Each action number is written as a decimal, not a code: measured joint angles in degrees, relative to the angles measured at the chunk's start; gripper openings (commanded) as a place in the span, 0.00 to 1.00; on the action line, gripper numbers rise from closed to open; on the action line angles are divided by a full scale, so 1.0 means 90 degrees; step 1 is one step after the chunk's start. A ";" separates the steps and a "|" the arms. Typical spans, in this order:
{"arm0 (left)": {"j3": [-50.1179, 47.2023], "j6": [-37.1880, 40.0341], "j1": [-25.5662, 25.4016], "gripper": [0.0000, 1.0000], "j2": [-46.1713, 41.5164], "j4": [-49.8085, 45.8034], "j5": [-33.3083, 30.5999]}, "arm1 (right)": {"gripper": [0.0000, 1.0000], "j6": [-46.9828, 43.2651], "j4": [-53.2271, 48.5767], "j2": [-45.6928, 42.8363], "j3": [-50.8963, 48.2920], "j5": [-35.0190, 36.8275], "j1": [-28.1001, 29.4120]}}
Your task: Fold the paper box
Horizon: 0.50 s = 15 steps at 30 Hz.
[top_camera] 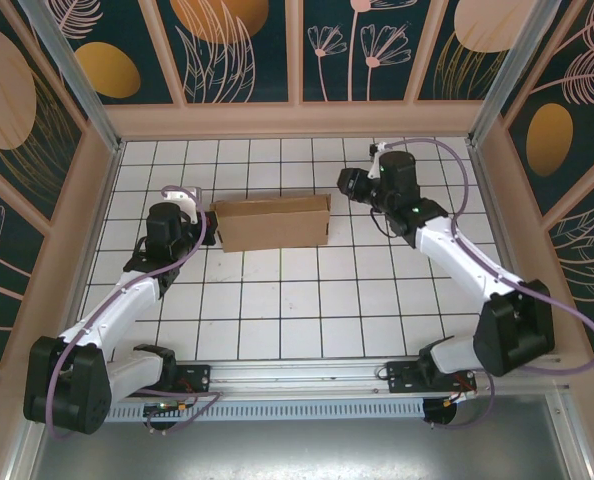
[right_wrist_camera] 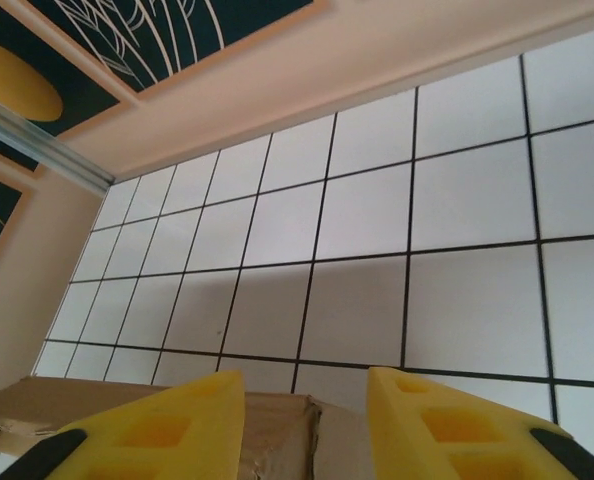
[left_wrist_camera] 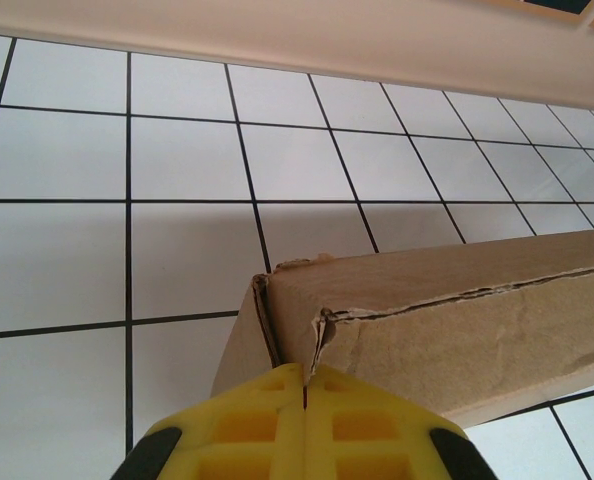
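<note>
White tiled counter (top_camera: 277, 300). Brown corrugated paper box (top_camera: 274, 222), folded up, lying far centre between both arms; inside not visible. Clenched left gripper (left_wrist_camera: 305, 378), tips against the box's left-end corner, ragged seam visible from left wrist. Released right gripper (right_wrist_camera: 305, 395), empty, just beside the box's right end.

No text, label or number is readable anywhere.
</note>
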 measured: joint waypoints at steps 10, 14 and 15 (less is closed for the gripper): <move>-0.0002 0.0000 0.0000 0.06 -0.0002 0.0005 0.0000 | 0.37 -0.0036 -0.0238 0.0952 0.0282 -0.0034 0.0568; -0.0053 -0.0102 0.0000 0.25 -0.0075 -0.0007 -0.0024 | 0.31 -0.0073 0.0039 0.0945 0.0070 0.0092 0.0651; -0.0078 -0.0151 0.0007 0.28 -0.0109 -0.0027 -0.0027 | 0.31 -0.0080 0.0189 0.0940 -0.0019 0.0170 0.0685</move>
